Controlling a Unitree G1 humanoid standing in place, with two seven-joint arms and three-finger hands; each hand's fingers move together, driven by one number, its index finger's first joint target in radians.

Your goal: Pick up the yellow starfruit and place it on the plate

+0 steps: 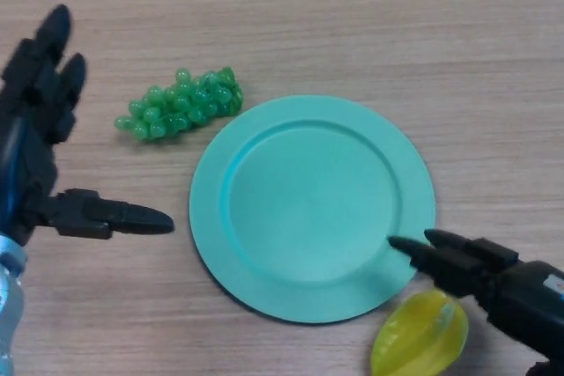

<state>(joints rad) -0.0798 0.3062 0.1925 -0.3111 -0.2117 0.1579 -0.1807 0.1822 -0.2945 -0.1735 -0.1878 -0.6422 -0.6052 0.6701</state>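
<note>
The yellow starfruit (419, 336) lies on the table at the lower right, just off the near-right rim of the teal plate (308, 204). My right hand (493, 279) comes in from the lower right, above and beside the starfruit, its fingers straight and reaching over the plate's rim; it holds nothing. My left hand (40, 129) hovers open at the left edge, thumb pointing toward the plate, fingers extended upward.
A bunch of green grapes (181, 103) lies on the wooden table (397, 24) to the upper left of the plate, between it and my left hand.
</note>
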